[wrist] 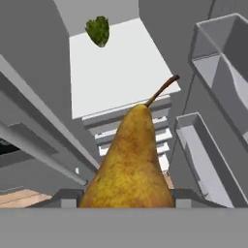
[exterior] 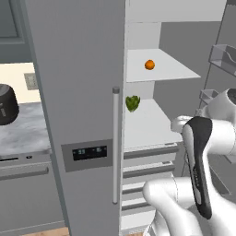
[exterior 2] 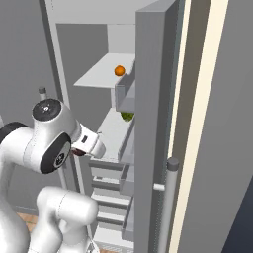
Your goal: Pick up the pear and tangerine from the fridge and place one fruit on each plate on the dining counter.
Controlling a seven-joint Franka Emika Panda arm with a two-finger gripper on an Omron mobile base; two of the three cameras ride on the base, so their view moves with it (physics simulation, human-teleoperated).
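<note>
Step in hand, as I read it: carry the pear (wrist: pixel 131 164) out of the fridge (exterior: pixel 78 115) toward the dining counter. The gripper (exterior 2: pixel 78 151) is closed on the pear. In the hand view the fruit's fat end sits low between the finger tips, neck and stem pointing away from the hand toward the front edge of the white shelf (wrist: pixel 121 72). In the right base view only a small dark reddish bit of it shows at the hand, in front of that shelf's front edge.

To do it well, I'd judge: keep the grip firm. Pear tapers, so it could slip along its length if the hand tilts hard. Draw straight back out of the opening, and watch the door bins (wrist: pixel 218 53) on the open door and the shelf's front edge while clearing the fridge. Don't swing wide before the hand is fully out.

The tangerine (exterior: pixel 149 64) sits on the upper shelf, near the middle, well apart from the gripper and above it. Not yet collected. A green lumpy vegetable (exterior: pixel 132 103) lies at the back left corner of the shelf below, not a task item, so leave it.

Pear is touching the gripper, held, off the shelf, with the drawer fronts below it.
</note>
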